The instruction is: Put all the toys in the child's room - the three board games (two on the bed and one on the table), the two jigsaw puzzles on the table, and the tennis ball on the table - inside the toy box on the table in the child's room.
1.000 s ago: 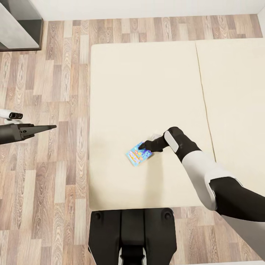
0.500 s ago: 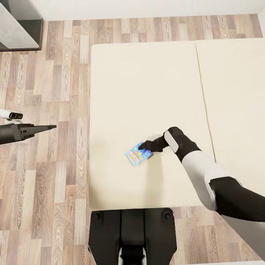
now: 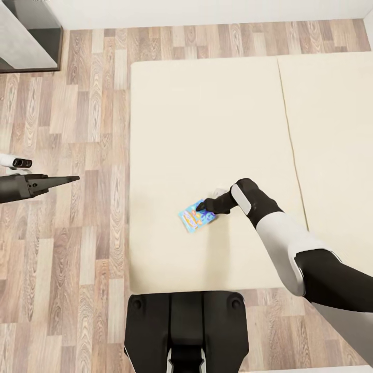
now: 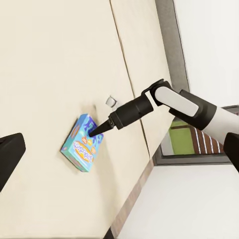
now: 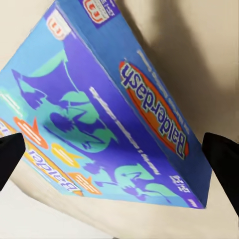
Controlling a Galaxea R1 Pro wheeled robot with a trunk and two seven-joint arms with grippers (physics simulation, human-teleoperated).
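The blue board game (image 3: 197, 217) lies on the bed (image 3: 217, 129), not lifted yet; the right gripper (image 3: 203, 207) has its jaws wide around it, the left gripper (image 3: 70, 179) is wide open.

The board game (image 3: 196, 216) is bright blue with purple and teal splashes and orange ovals (white lettering inside); the bed (image 3: 207, 129) plain cream, the floor (image 3: 67, 233) grey-brown wood planks.

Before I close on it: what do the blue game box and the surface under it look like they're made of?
The flat blue printed game box looks like smooth printed cardboard: sharp folded edges, lettering across lid and side, slight sheen. The plain cream bed mattress looks like matte fabric or foam, uniform and seamless apart from one joint line; the render leaves softness open. The right end effector sits at the box's edge.
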